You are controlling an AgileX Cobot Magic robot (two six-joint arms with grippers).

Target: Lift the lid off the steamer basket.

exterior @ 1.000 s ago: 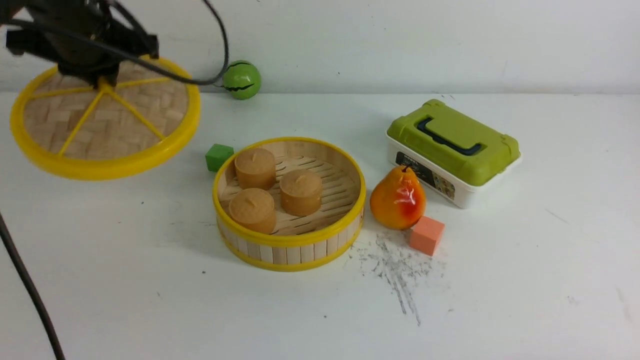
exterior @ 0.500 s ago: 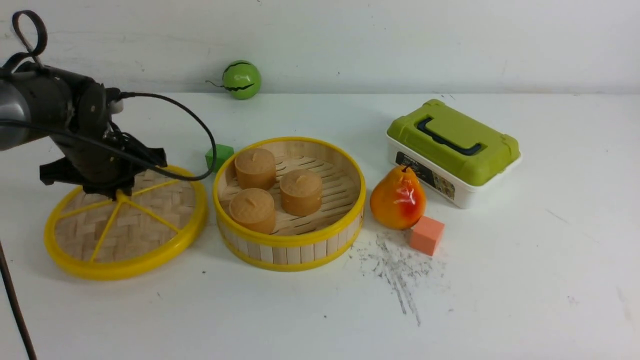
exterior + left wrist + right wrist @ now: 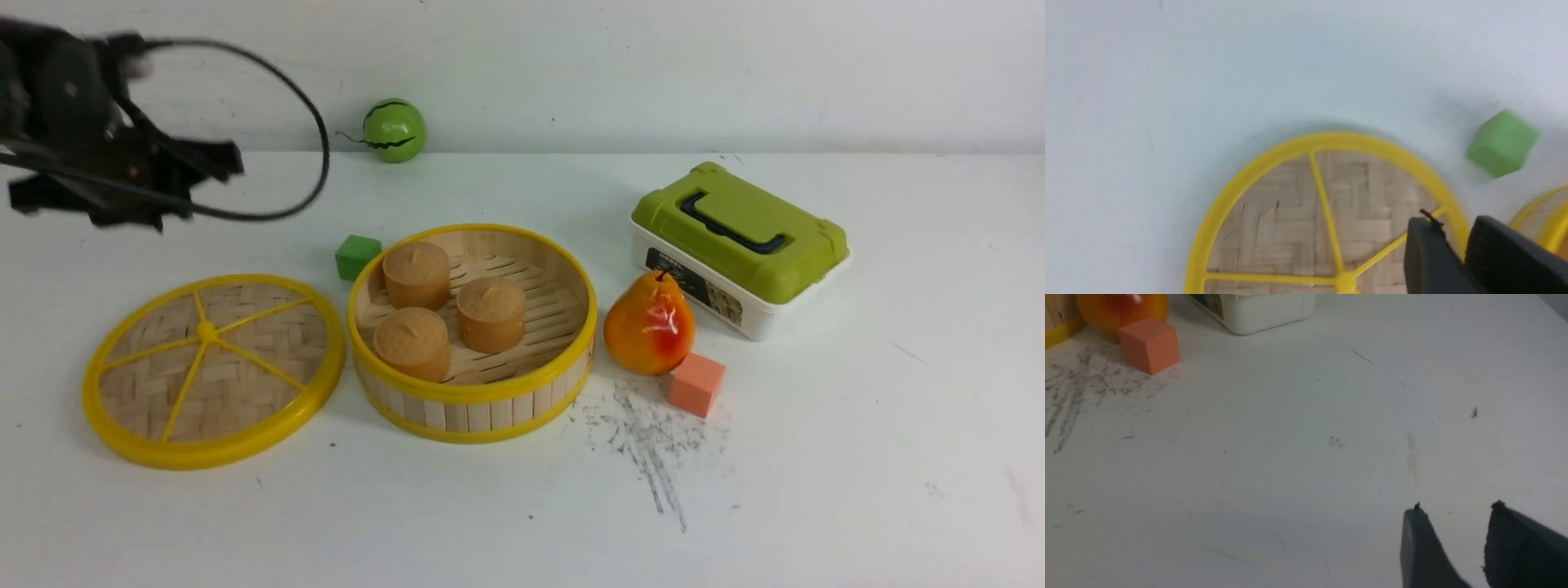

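The lid (image 3: 214, 371) lies flat on the table just left of the steamer basket (image 3: 473, 392), its rim close to the basket's wall. The basket stands uncovered with three brown round cakes (image 3: 490, 310) inside. My left gripper (image 3: 135, 219) hangs blurred well above the table, up and to the left of the lid. In the left wrist view its jaws (image 3: 1453, 228) stand slightly open with nothing between them, above the lid (image 3: 1290, 228), with the basket's rim (image 3: 1551, 228) at the edge. My right gripper (image 3: 1455, 508) is open over bare table.
A green cube (image 3: 357, 256) sits behind the gap between lid and basket. Right of the basket are a pear (image 3: 650, 325), an orange cube (image 3: 696, 384) and a white box with a green top (image 3: 739, 245). A green ball (image 3: 394, 129) rests by the back wall.
The left gripper brought the lid down onto the table left of the basket, let go of its knob and rose up and away. The lid now lies free.
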